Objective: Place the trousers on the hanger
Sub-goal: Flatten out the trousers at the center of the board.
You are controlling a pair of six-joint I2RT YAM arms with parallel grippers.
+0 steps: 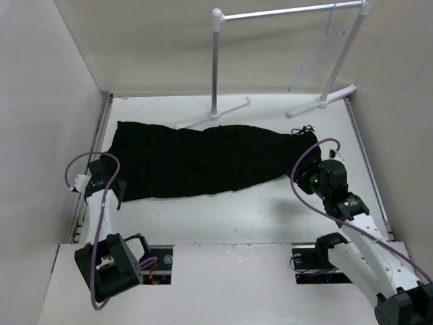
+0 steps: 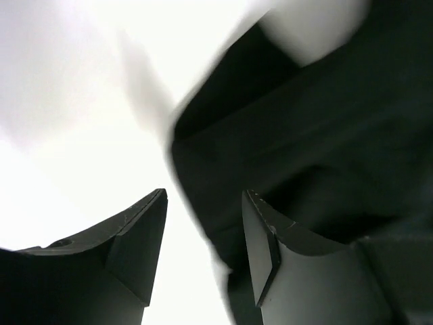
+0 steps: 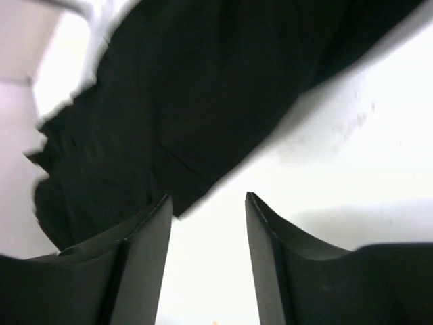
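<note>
While flat, trousers (image 1: 203,159) off hanger (image 1: 316,49).

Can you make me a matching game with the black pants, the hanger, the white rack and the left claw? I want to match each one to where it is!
1. trousers
2. hanger
3. rack
4. left gripper

a. hangs up high by its hook
b. open, at the edge of the black cloth
c. lies spread out on the table
d. stands at the back of the table

Pairs: 1-c, 2-a, 3-d, 4-b.
</note>
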